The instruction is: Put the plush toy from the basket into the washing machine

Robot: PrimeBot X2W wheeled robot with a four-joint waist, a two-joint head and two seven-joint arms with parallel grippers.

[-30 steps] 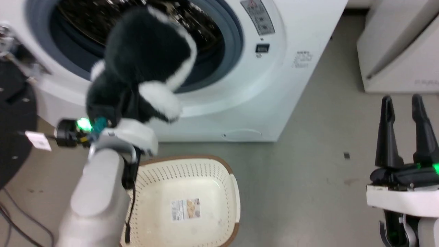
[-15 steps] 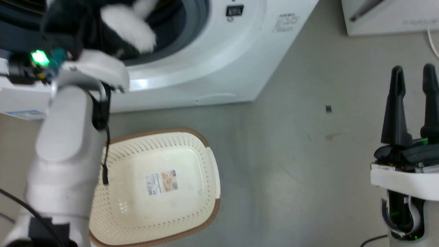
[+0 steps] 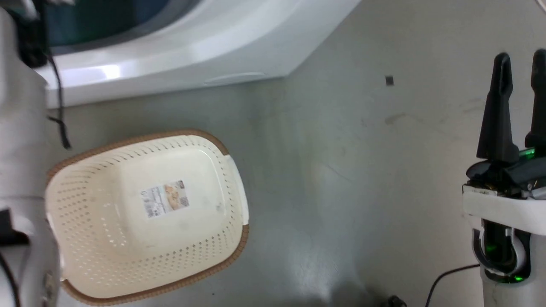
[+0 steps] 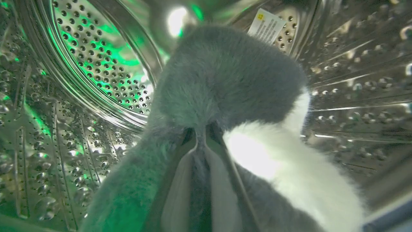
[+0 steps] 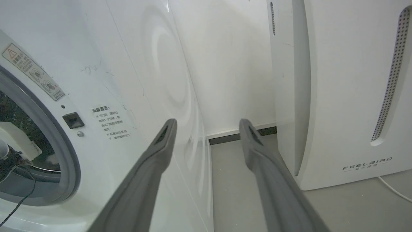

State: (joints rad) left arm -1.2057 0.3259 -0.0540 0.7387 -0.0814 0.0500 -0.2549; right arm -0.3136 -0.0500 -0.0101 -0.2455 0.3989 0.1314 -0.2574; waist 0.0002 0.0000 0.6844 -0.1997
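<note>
The fluffy grey-and-white plush toy (image 4: 231, 80), likely soft and light, is inside the shiny steel washing machine drum (image 4: 96, 64). The left gripper (image 4: 202, 130) pinches its middle. The right gripper (image 3: 521, 59) has its fingers spread wide, holding nothing.

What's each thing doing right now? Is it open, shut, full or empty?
washing machine: porthole open.
plush toy: inside the washing machine, gripped, not yet released.
left gripper: shut on the plush toy.
right gripper: open, holding nothing.
basket: empty apart from its label.
</note>
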